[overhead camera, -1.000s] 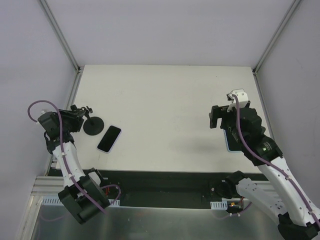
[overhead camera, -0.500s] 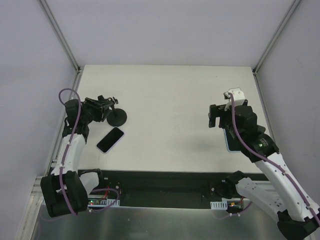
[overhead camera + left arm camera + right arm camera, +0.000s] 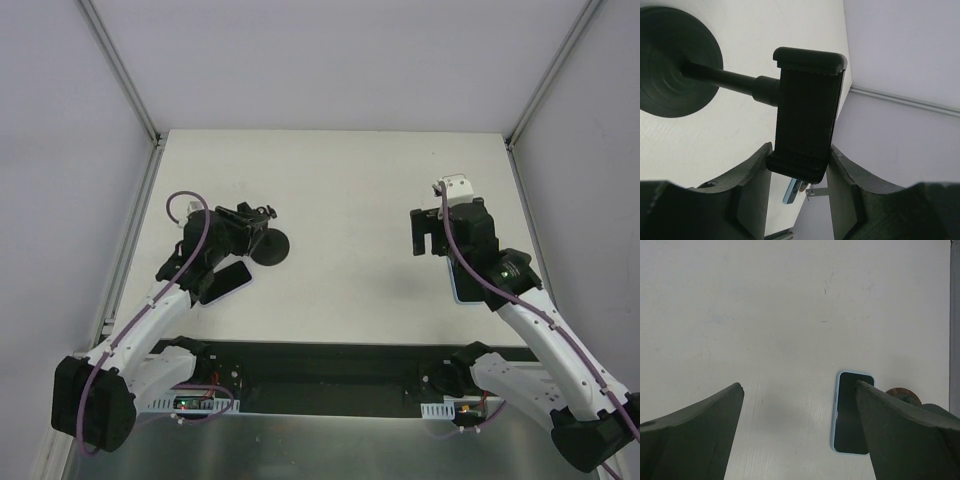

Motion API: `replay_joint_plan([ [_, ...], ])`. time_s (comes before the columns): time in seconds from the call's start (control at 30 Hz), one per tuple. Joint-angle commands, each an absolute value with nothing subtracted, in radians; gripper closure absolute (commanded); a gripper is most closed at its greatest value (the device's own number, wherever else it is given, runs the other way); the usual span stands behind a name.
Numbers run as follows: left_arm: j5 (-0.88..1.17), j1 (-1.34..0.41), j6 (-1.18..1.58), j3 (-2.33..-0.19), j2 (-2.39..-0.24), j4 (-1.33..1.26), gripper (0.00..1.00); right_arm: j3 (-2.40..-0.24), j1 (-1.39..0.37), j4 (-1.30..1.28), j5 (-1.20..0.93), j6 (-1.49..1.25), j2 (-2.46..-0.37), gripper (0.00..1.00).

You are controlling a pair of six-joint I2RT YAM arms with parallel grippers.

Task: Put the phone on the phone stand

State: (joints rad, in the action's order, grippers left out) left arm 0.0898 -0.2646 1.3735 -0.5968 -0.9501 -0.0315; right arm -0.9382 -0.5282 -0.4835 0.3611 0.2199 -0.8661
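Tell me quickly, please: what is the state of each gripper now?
The left gripper is closed on the phone stand.
The right gripper is open and holds nothing.

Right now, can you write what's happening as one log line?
left gripper: shut on phone stand | right gripper: open, empty | blue-cased phone: flat on table

Smooth matt dark plastic on the phone stand (image 3: 807, 115) — the phone (image 3: 852, 412), five o'clock in the right wrist view, shows a glossy black screen; table (image 3: 790, 315) matt white, faintly scuffed
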Motion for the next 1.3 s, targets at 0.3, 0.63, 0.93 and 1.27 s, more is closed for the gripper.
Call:
replay_joint_plan([
  [0.3,0.043,-0.419,1.58,-0.456,-0.917,-0.224,0.01,-0.937,-0.558,-0.389,0.111,-0.08,-0.913,0.04],
  [0.63,-0.173,-0.391,1.093,-0.566,-0.541,0.161,0.01,-0.949,-0.721,0.027,-0.08,-0.628,-1.156,0.04],
  [0.93,-0.419,-0.391,0.583,-0.658,-0.244,0.227,0.01,-1.044,-0.86,0.323,-0.081,-1.017,-1.455,0.02],
  [1.27,-0.459,-0.391,0.387,-0.766,-0.437,0.284,0.01,-1.227,-0.988,0.428,-0.012,-1.138,-1.722,0.03],
])
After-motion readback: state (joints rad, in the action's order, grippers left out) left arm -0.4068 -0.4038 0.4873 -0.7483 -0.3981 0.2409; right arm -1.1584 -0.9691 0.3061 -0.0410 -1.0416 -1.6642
